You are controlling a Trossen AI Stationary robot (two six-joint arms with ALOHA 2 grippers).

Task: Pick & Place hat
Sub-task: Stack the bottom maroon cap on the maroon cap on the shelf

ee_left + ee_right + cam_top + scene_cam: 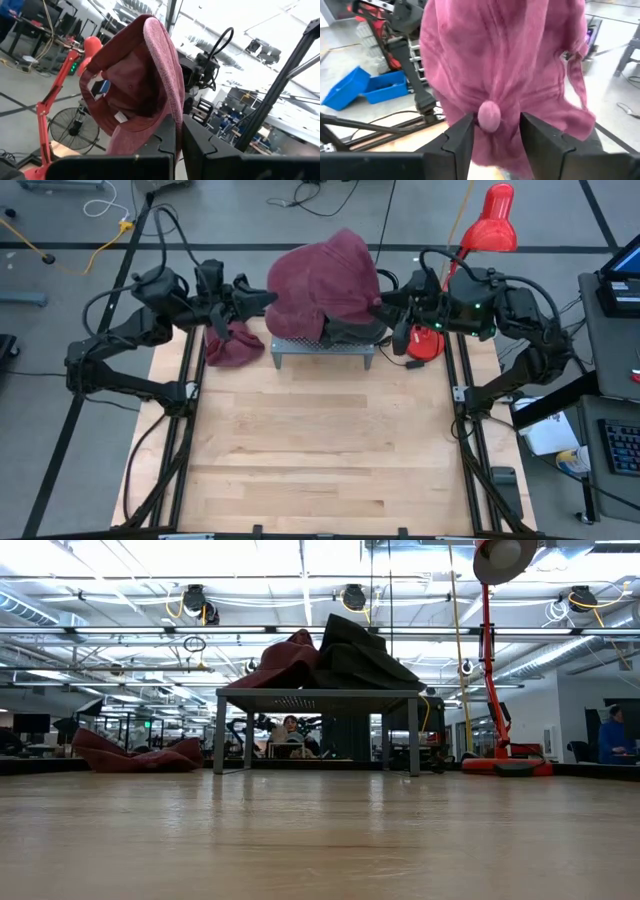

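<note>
Dark fingers (460, 137) of the right gripper (496, 131) stand part-open around the hat's crown button (489, 115). Soft, light and floppy, the maroon hat (325, 275) hangs above the grey stand (322, 350), its brim pinched by the closed left gripper (179, 142); best taken at brim or button. Another maroon cloth (233, 345) lies beside the stand.

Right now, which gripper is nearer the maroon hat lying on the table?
Left. The left gripper sits high above that crumpled hat; the right gripper is across the metal stand.
</note>
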